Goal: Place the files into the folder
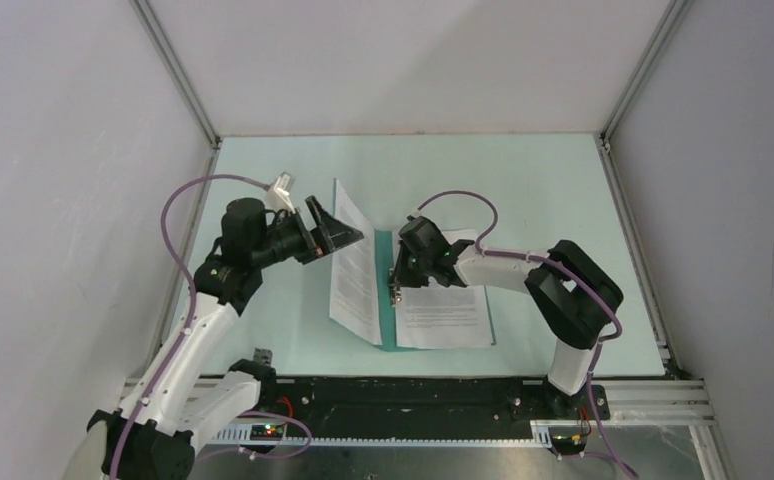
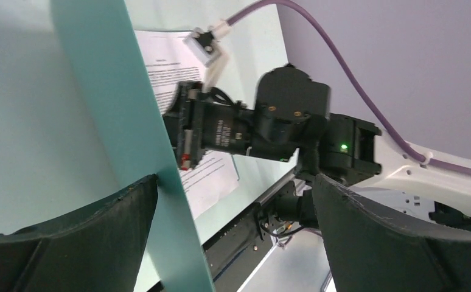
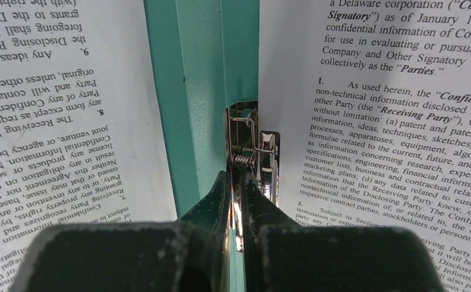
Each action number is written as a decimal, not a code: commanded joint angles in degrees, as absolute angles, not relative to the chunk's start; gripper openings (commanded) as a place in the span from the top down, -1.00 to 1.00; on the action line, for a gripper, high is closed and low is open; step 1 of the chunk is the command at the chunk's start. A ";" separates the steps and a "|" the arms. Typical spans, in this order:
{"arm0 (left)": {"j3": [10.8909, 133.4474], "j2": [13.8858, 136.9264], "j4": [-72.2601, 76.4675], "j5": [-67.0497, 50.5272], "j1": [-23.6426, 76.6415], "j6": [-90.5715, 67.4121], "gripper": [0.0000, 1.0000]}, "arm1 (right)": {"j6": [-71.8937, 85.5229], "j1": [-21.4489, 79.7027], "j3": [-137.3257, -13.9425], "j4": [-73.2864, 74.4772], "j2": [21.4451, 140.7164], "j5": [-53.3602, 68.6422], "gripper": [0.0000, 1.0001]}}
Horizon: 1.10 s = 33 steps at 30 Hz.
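The teal folder [image 1: 385,262] lies open on the table. One white printed sheet [image 1: 443,310] lies flat on its right half. A second sheet [image 1: 355,270] lies against the left cover, which stands raised. My left gripper [image 1: 341,237] is open at the raised cover's top edge. In the left wrist view the teal cover [image 2: 136,121] passes between the wide-apart fingers [image 2: 233,182], against the left finger [image 2: 123,207]. My right gripper [image 1: 396,290] is shut on the metal clip [image 3: 251,140] at the spine [image 3: 190,91], between both sheets [image 3: 56,121] [image 3: 391,121].
The pale mint tabletop [image 1: 523,190] is boxed in by grey walls and metal frame posts [image 1: 178,75]. A black rail [image 1: 413,395] runs along the near edge with both arm bases. The right arm's elbow [image 1: 573,290] stands right of the folder.
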<state>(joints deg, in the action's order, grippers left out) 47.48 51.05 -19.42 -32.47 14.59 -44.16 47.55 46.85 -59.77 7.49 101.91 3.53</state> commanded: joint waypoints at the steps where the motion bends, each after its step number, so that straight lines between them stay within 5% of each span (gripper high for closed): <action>1: 51.49 53.02 -19.04 -26.35 19.31 -44.57 -0.99 | 52.53 47.89 -62.82 0.72 104.31 4.49 0.91; 7: 54.05 55.53 -19.00 -20.13 23.42 -45.43 -0.99 | 52.47 47.23 -62.82 2.39 101.44 4.60 0.34; 11: 55.62 56.85 -19.04 -17.78 25.13 -45.26 -0.99 | 51.94 45.80 -61.99 4.55 97.19 4.54 0.15; 33: 68.91 79.65 -13.99 -13.17 39.87 -46.01 -0.99 | 45.61 26.53 -45.60 22.94 59.61 -3.46 -0.16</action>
